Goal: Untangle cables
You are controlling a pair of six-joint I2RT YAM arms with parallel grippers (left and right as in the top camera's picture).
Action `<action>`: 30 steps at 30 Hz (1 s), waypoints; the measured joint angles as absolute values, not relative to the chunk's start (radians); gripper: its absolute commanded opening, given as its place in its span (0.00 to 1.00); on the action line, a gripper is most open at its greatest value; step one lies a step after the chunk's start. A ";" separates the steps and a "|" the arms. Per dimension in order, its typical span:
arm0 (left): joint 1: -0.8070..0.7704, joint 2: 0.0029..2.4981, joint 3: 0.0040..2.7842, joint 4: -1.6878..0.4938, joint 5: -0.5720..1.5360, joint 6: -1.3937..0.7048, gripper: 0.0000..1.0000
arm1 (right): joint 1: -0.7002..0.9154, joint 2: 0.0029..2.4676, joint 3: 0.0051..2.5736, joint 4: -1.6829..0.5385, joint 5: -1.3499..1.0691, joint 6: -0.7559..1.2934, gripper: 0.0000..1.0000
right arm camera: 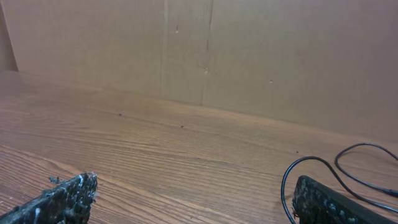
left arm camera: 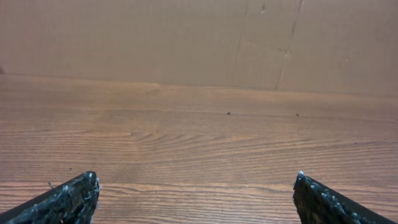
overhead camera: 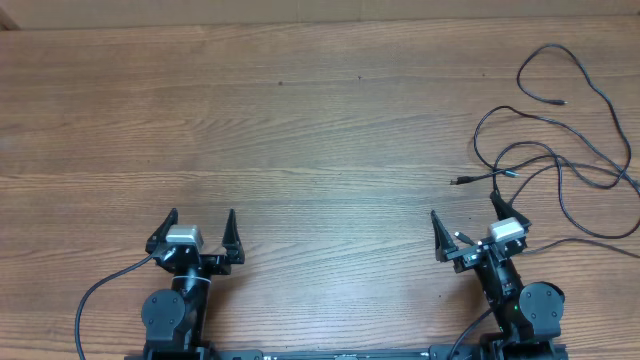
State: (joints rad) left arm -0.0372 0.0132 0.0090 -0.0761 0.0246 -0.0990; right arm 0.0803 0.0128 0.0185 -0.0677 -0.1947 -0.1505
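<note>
- Loosely looped, the thin black cables (overhead camera: 558, 158) with small plug ends lie at the far right of the wood-grain table (overhead camera: 300, 120), their strands crossing one another.
- A pinch at a crossing would likely catch two strands and tighten the tangle.
- The right two-finger gripper (overhead camera: 463, 206), spread wide and empty, sits just beside them; a finger could snag a loop.
- The left gripper (overhead camera: 202, 213), equally wide and empty, is well apart.

Even, warm, diffuse light across brown wood-grain table top (overhead camera: 300, 120), matte sheen only, shadows faint — overhead view sharp, wrist views softer, plain brown back wall (left arm camera: 155, 37) hazy.
</note>
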 measured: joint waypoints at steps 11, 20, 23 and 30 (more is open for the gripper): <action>-0.037 0.013 0.009 -0.076 0.025 -0.099 1.00 | 0.080 0.013 0.019 -0.073 -0.128 -0.068 1.00; -0.037 0.013 0.009 -0.076 0.025 -0.099 0.99 | 0.080 0.013 0.019 -0.073 -0.123 -0.060 1.00; -0.037 0.013 0.009 -0.076 0.025 -0.099 0.99 | 0.080 0.013 0.019 -0.073 -0.123 -0.059 1.00; -0.037 0.013 0.009 -0.076 0.025 -0.099 0.99 | 0.080 0.013 0.019 -0.074 -0.123 -0.059 1.00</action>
